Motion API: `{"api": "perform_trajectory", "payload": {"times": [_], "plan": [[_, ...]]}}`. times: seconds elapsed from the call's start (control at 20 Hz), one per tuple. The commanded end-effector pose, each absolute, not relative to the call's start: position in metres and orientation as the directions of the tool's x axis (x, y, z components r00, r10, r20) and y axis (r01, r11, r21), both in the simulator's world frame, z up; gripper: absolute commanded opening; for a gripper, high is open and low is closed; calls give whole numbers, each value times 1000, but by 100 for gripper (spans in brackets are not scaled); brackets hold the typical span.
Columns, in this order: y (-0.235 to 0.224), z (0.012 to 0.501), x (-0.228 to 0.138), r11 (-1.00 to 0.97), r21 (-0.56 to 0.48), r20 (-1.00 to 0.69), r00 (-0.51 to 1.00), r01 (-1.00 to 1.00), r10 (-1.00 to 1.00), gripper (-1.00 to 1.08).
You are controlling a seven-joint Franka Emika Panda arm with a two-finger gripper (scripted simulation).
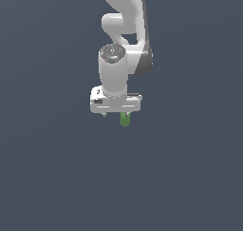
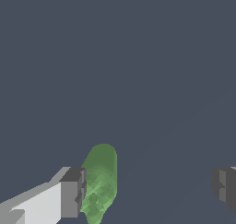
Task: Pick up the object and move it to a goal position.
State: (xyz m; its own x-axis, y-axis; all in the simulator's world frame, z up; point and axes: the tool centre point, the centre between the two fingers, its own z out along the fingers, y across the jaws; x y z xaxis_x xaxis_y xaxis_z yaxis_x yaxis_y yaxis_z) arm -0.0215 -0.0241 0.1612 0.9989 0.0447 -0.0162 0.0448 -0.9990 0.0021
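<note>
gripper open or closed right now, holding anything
End effector: open, fingers wide apart; the green cylinder sits beside one finger, not clamped.

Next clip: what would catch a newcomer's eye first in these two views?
The white robot arm stands out against a plain dark grey background, hanging down the middle of the exterior view. Just under its gripper sits the only spot of colour, a small green cylinder. In the wrist view the jaws stand wide apart, with the cylinder right beside one finger and well clear of the other.
</note>
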Motion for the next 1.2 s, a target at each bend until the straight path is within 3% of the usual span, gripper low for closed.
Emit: {"api": "perform_trajectory", "payload": {"times": [0.0, 0.55, 1.15], "plan": [[-16, 159, -29, -997, 1, -14, 997, 82, 81, 100], [16, 147, -68, -969, 0, -2, 969, 248, 248, 100], [20, 138, -74, -963, 0, 0, 963, 269, 269, 100]]}}
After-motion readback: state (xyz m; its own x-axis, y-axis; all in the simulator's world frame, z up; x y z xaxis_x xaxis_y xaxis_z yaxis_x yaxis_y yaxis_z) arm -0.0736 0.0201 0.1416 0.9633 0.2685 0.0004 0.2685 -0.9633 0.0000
